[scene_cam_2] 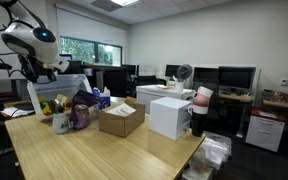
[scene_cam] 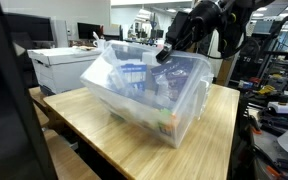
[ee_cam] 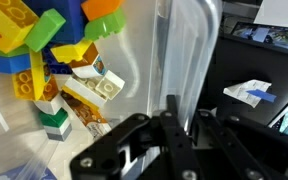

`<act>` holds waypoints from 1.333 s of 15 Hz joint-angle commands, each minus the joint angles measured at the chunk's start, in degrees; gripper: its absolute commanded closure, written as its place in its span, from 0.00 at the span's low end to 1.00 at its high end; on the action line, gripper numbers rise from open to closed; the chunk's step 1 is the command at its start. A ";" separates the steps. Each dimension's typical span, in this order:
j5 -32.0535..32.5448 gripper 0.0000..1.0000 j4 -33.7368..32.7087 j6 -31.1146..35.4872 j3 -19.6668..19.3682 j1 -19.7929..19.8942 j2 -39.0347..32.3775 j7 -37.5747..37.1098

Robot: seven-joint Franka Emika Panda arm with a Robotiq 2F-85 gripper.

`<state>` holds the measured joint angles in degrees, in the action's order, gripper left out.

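Wrist view shows the gripper [ee_cam: 182, 115] clamped tight on the wall of the clear plastic bin [ee_cam: 184, 40], with bright building blocks [ee_cam: 54, 45] heaped inside. In an exterior view the bin stands tipped on the wooden table [scene_cam: 94, 140].

An open-plan office-style robotics lab: beyond the wooden table [scene_cam_2: 114, 155] stand desks with computer monitors [scene_cam_2: 234, 77] and a desk fan [scene_cam_2: 183, 72], under ceiling light panels [scene_cam_2: 119, 3].

Bin [scene_cam: 149, 90]: clear plastic, smooth, glossy.
Blocks [ee_cam: 44, 40]: hard plastic, glossy.
Desk [scene_cam: 84, 125]: pale wood, smooth, satin sheen.
Gripper [ee_cam: 184, 118]: black, matt.
Box [scene_cam_2: 121, 121], centre of frame: brown cardboard, matt.
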<state>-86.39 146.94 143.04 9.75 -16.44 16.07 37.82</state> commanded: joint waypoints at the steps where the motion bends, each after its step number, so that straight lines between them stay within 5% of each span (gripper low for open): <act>1: -3.44 0.95 2.32 -3.66 0.25 2.13 2.64 4.27; 20: -11.34 0.95 6.20 -14.76 -2.09 8.18 2.79 14.49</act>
<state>-94.36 150.94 131.46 8.19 -9.98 16.98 47.93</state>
